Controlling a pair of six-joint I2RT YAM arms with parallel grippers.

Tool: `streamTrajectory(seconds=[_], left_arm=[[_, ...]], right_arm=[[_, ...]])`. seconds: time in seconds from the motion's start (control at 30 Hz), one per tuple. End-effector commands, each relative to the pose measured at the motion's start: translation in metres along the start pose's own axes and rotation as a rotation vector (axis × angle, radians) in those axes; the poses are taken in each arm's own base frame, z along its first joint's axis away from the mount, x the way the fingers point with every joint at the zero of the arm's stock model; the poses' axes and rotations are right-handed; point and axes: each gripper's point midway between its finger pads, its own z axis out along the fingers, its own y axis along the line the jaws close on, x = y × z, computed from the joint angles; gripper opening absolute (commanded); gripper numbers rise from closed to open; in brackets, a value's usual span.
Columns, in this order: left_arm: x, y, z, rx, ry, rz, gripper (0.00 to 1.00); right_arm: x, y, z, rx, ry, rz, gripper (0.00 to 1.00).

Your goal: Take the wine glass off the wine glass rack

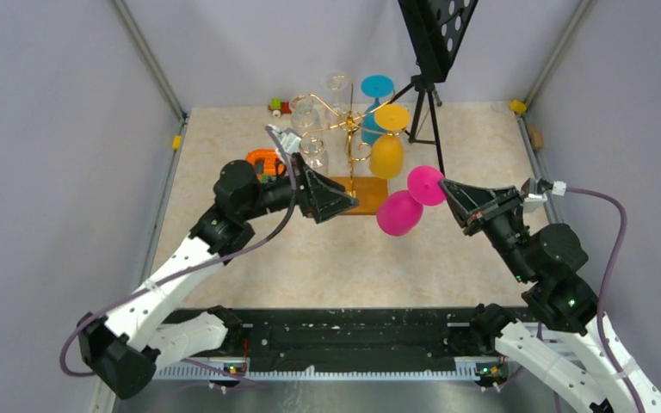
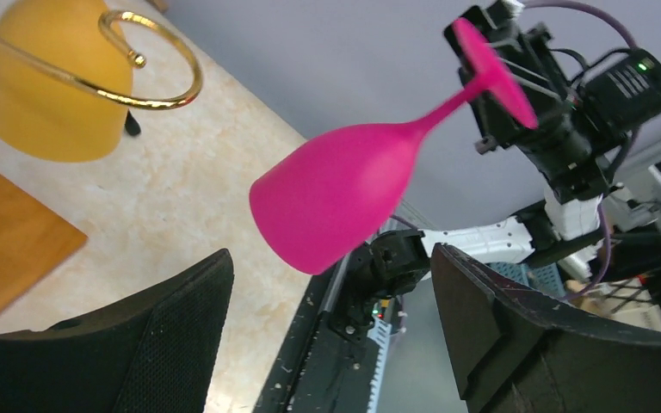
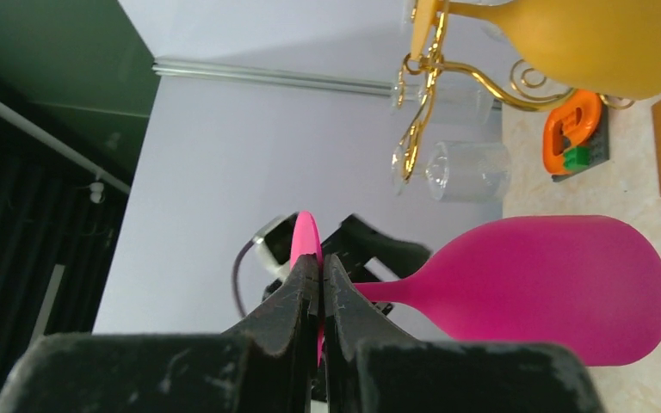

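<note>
My right gripper (image 1: 444, 186) is shut on the flat foot of a pink wine glass (image 1: 399, 212), holding it in the air, bowl tilted down to the left, clear of the gold wine glass rack (image 1: 350, 138). The right wrist view shows the foot pinched between my fingertips (image 3: 307, 274), with the bowl (image 3: 551, 284) to the right. My left gripper (image 1: 344, 203) is open and empty just left of the bowl, over the rack's wooden base (image 1: 366, 196); the glass (image 2: 344, 189) hangs beyond its jaws. A yellow glass (image 1: 387, 146), a blue glass (image 1: 376, 96) and clear glasses (image 1: 314, 152) hang on the rack.
A black tripod stand (image 1: 428, 95) with a perforated plate stands behind right of the rack. An orange object (image 1: 264, 161) lies left of the rack, and small toys (image 1: 279, 106) at the back wall. Grey walls enclose the table on three sides.
</note>
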Motion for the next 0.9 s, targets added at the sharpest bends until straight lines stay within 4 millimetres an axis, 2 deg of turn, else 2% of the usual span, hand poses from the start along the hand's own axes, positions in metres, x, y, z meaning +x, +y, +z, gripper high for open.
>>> streamTrajectory(seconds=[0.0, 0.13, 0.23, 0.3, 0.43, 0.5, 0.57, 0.7, 0.87], left_arm=[[-0.027, -0.017, 0.025, 0.055, -0.102, -0.163, 0.88], [-0.032, -0.016, 0.038, 0.035, -0.110, -0.375, 0.88], [-0.041, -0.027, 0.039, 0.093, -0.140, -0.491, 0.89], [-0.050, -0.037, 0.036, 0.154, -0.169, -0.538, 0.89], [-0.060, -0.056, 0.034, 0.260, -0.162, -0.599, 0.89], [-0.064, -0.064, 0.031, 0.308, -0.167, -0.612, 0.86], [-0.069, -0.074, 0.026, 0.360, -0.175, -0.620, 0.83], [-0.080, -0.096, 0.011, 0.461, -0.197, -0.612, 0.70], [-0.084, -0.099, 0.007, 0.458, -0.219, -0.582, 0.51]], right_arm=[[0.006, 0.060, -0.018, -0.178, 0.062, 0.048, 0.00], [0.003, 0.093, -0.025, -0.293, 0.061, 0.027, 0.00], [0.002, 0.111, -0.027, -0.375, 0.057, 0.026, 0.00], [0.007, 0.115, -0.023, -0.406, 0.079, 0.033, 0.00], [0.023, 0.117, -0.012, -0.447, 0.154, 0.070, 0.00], [0.024, 0.123, -0.010, -0.491, 0.160, 0.089, 0.00], [0.029, 0.121, -0.007, -0.485, 0.187, 0.091, 0.00], [0.027, 0.114, -0.005, -0.474, 0.173, 0.100, 0.00], [0.014, 0.100, -0.004, -0.446, 0.097, 0.125, 0.00]])
